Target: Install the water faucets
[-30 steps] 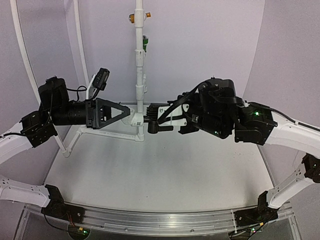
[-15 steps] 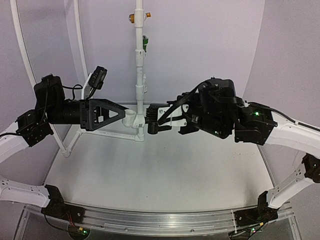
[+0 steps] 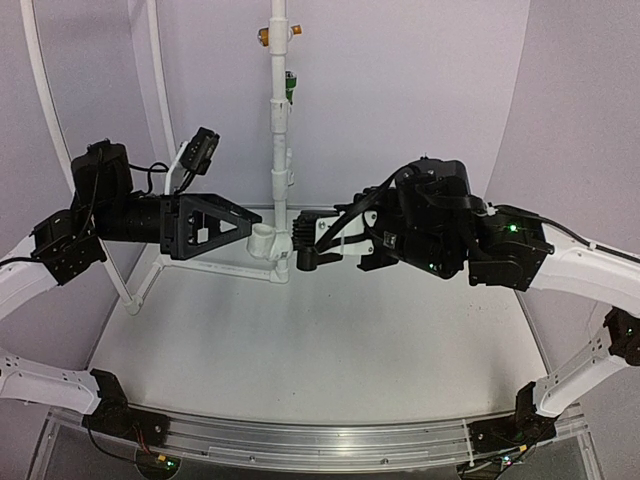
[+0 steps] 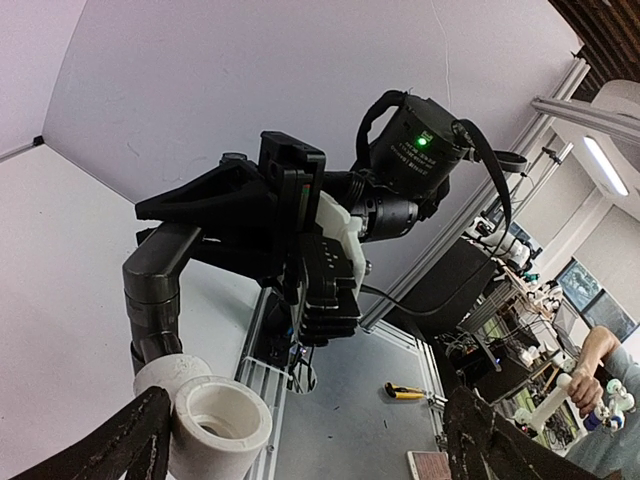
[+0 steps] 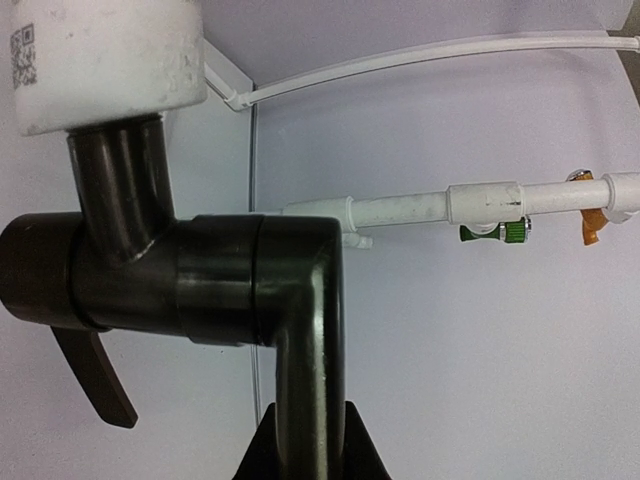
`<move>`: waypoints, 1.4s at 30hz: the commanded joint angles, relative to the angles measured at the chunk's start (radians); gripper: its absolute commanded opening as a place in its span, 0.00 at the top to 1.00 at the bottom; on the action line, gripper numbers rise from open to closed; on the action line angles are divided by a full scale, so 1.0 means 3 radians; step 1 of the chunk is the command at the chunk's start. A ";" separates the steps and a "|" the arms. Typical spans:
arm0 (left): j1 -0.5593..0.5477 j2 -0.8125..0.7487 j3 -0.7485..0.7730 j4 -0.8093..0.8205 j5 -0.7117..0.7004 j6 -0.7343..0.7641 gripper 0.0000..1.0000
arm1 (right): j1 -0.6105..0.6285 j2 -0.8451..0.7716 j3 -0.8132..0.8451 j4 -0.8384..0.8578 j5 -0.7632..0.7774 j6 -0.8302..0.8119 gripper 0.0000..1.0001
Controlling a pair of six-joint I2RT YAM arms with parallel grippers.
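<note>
The right pincer (image 3: 308, 240) is clamping the small black metal faucet (image 5: 250, 285), its stem entering the white plastic pipe socket (image 4: 215, 425). The left pincer (image 3: 248, 226) is gaping wide, gripping nothing. Turning it tilted risks jamming the stem.

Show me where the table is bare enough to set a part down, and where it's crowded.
Bare: the wide stretch of table between the near rail and the white pipe stand. Crowded: the pipe fitting, where the open left gripper and the right gripper holding the black faucet meet.
</note>
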 commanded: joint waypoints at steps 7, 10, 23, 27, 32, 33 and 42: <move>-0.0060 0.0058 0.0362 -0.0222 0.0209 0.0198 0.06 | -0.0019 0.0022 0.0117 0.0246 0.0146 0.0073 1.00; -0.0060 0.0078 0.0419 -0.0366 0.0150 0.0283 0.06 | -0.0018 0.0041 0.0136 0.0229 0.0160 0.0079 1.00; -0.0086 0.0051 0.0576 -0.1213 -0.1028 0.1082 0.17 | -0.0061 0.0052 0.0122 0.0018 0.0172 0.0358 1.00; -0.0128 0.0075 0.0495 -0.1357 -0.1082 0.1356 0.18 | -0.0122 0.0113 0.0237 -0.0277 0.0094 0.0567 1.00; -0.0264 0.0087 0.0399 -0.1332 -0.1121 0.1594 0.18 | -0.0188 0.0175 0.0339 -0.0619 -0.0076 0.0778 1.00; -0.0301 0.0103 0.0373 -0.1318 -0.1137 0.1660 0.18 | -0.0195 0.0204 0.0378 -0.0678 -0.0098 0.0814 1.00; -0.0613 0.0467 0.0409 -0.1279 -0.1652 0.1944 0.22 | -0.0218 0.0309 0.0632 -0.0930 -0.0295 0.0942 1.00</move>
